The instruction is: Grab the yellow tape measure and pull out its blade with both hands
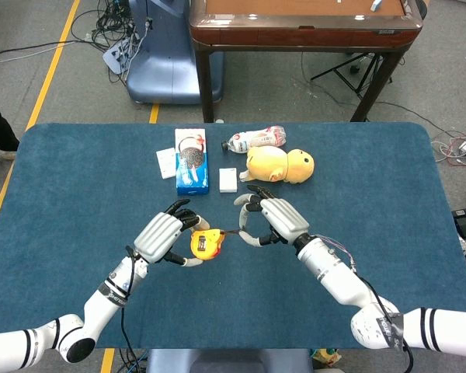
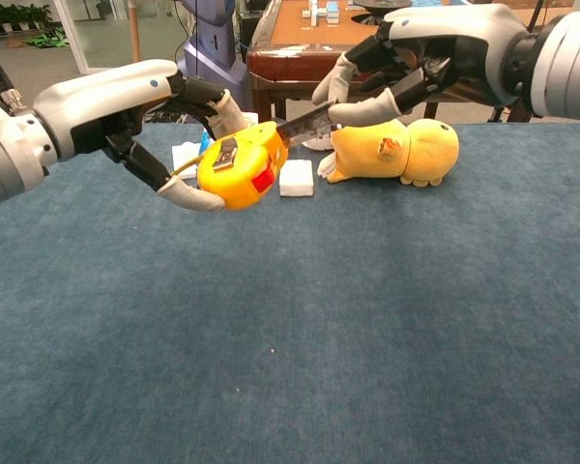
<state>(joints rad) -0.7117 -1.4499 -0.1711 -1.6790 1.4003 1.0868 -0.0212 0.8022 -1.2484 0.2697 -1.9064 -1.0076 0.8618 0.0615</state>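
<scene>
My left hand (image 1: pixel 161 236) (image 2: pixel 150 116) grips the yellow tape measure (image 1: pixel 203 243) (image 2: pixel 236 172) and holds it above the blue table (image 1: pixel 78 194). A short length of blade (image 2: pixel 304 123) (image 1: pixel 230 231) runs out of the case to the right. My right hand (image 1: pixel 273 221) (image 2: pixel 416 63) pinches the blade's end between thumb and a finger, its other fingers curled. The two hands are a small gap apart, near the table's middle.
Behind the hands lie a yellow plush toy (image 1: pixel 279 165) (image 2: pixel 396 152), a small white box (image 1: pixel 228 179) (image 2: pixel 297 178), a blue snack pack (image 1: pixel 191 159), a white card (image 1: pixel 166 162) and a plastic bottle (image 1: pixel 253 139). A brown table (image 1: pixel 303 23) stands beyond the far edge.
</scene>
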